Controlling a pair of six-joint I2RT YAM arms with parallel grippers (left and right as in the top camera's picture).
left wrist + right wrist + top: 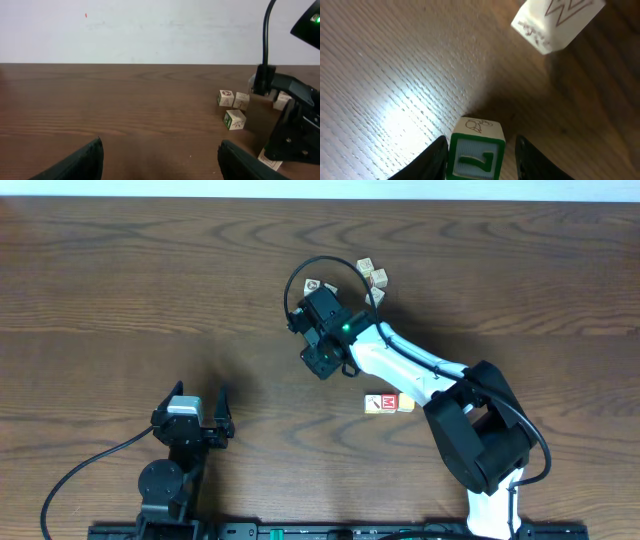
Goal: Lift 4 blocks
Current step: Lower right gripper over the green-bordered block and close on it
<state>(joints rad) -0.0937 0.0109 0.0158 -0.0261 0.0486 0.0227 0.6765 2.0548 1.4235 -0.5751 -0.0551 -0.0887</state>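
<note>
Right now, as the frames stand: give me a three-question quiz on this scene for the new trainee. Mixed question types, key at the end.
1. True or false: the left gripper is open with nothing between its fingers.
2. What sits between the fingers of the right gripper? A) red wooden cube with a white letter B) green-framed wooden cube C) black cable
3. Fill in: the ___ arm is stretched out toward the pale wooden cubes at the far side.
Key: 1 true; 2 B; 3 right.
</note>
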